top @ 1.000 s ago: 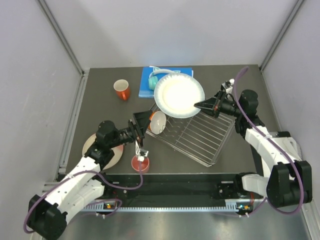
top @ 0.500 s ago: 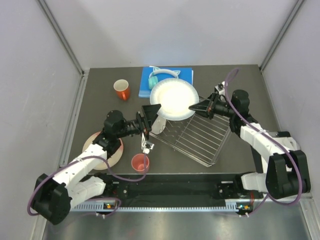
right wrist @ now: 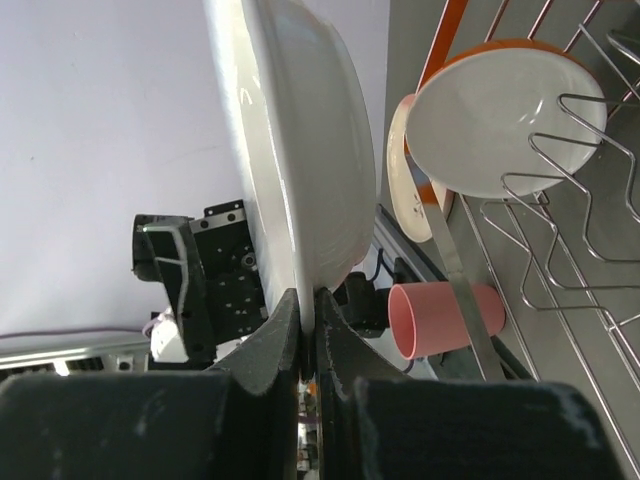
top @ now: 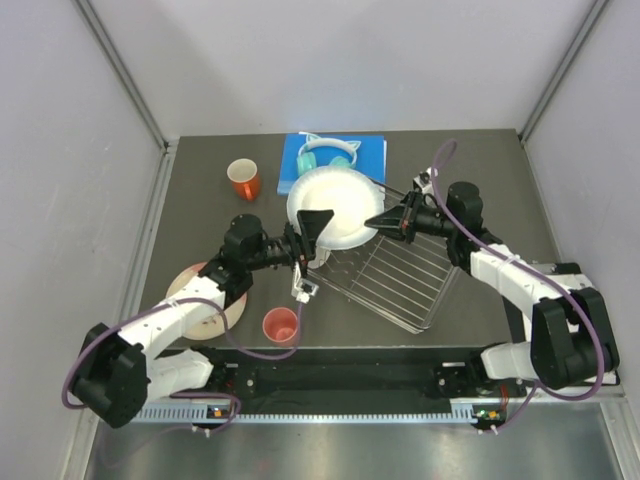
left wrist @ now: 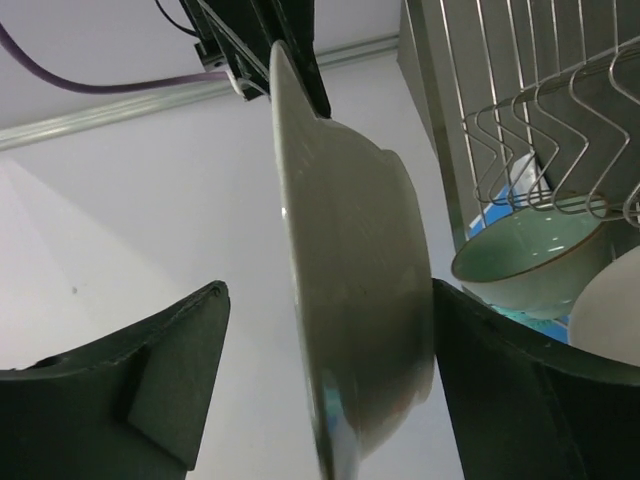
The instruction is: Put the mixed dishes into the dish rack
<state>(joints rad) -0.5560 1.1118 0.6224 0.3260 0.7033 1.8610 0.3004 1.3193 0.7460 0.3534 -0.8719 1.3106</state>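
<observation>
Dish rack [top: 400,275] sits skewed on the desk [top: 480,165], to the right of centre. White plate [top: 330,205] is raised off the desk over the rack's far-left corner, face up towards the top camera and edge-on in both wrist views.

Right jaws are pinched tight on the plate rim, on the side over the rack; the fingers [right wrist: 275,345] meet on the thin edge.

Left jaws are spread wide and straddle the plate's opposite edge. One finger [left wrist: 165,385] is well apart from the plate. The other sits just beside the plate's underside, and contact there cannot be told. These jaws have nothing clamped.

A bowl [right wrist: 500,115], white inside with an orange rim, leans among the rack wires at the left corner. It is mostly hidden from the top camera.

Coral pink cup [top: 281,325] stands upright on the desk near the rack's near-left side. Pink-and-cream plate [top: 205,305] lies flat left of the rack, partly under the left arm. Orange cup [top: 243,180] stands well apart, far-left of the rack. Blue book [top: 370,150] with teal headphones [top: 325,155] on it lies just beyond the rack's far-left corner, partly behind the raised plate.
</observation>
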